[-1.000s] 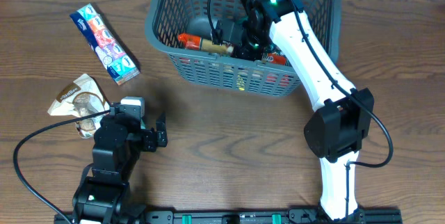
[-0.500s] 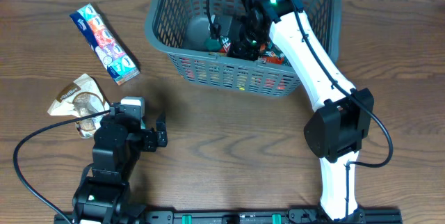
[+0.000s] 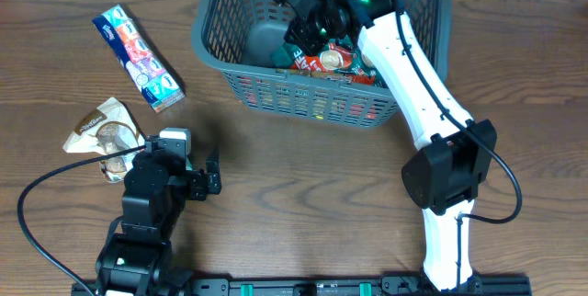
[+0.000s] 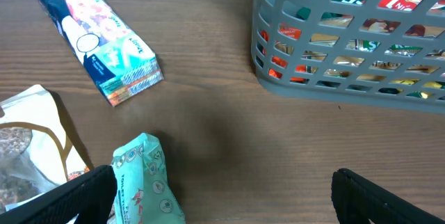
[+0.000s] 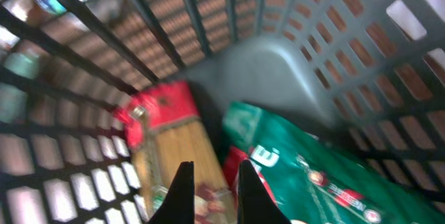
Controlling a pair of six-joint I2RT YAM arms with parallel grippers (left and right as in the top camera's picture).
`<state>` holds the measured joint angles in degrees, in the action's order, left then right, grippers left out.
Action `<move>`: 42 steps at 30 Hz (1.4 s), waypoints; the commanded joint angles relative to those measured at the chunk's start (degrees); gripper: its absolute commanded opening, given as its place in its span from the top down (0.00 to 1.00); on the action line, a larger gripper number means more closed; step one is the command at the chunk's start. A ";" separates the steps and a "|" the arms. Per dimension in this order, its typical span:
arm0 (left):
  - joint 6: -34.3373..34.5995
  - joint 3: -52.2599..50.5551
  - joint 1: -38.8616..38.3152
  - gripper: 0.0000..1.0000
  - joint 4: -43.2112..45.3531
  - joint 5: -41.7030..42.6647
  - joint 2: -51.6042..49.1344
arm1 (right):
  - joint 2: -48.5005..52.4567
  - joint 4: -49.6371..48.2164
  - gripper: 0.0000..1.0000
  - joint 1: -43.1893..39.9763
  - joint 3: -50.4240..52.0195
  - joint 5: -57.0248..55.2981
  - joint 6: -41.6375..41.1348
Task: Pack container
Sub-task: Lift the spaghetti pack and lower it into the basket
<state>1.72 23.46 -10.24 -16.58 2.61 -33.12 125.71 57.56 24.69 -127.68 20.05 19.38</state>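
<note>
The dark grey slotted basket (image 3: pixel 276 98) stands at the back of the table and also shows in the left wrist view (image 4: pixel 327 92). My right gripper (image 3: pixel 308 22) is inside it, above the packets. Its fingers (image 5: pixel 214 193) are closed with nothing between them. Below them lie a green packet (image 5: pixel 306 161) and a red and tan packet (image 5: pixel 170 137). My left gripper (image 4: pixel 222 203) is open wide, well above the table. A teal tissue packet (image 4: pixel 142 182) lies by its left finger.
A long colourful tissue packet (image 3: pixel 138 46) lies at the left, also in the left wrist view (image 4: pixel 90 36). A brown and white pouch (image 3: pixel 101 133) lies near the left arm. Bare wood (image 3: pixel 312 186) lies between the arms.
My right gripper has risen and moved toward the basket's back, away from the packets. The red and tan packet no longer shows at the basket's left in the overhead view. The left arm has not moved.
</note>
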 commanded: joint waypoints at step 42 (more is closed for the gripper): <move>0.74 1.20 0.02 0.01 -0.13 -0.07 -0.07 | -1.75 18.64 0.99 6.14 -3.41 20.92 12.04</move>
<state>1.72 23.46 -10.24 -16.58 2.61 -33.12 125.60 75.46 29.76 -130.45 39.92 28.45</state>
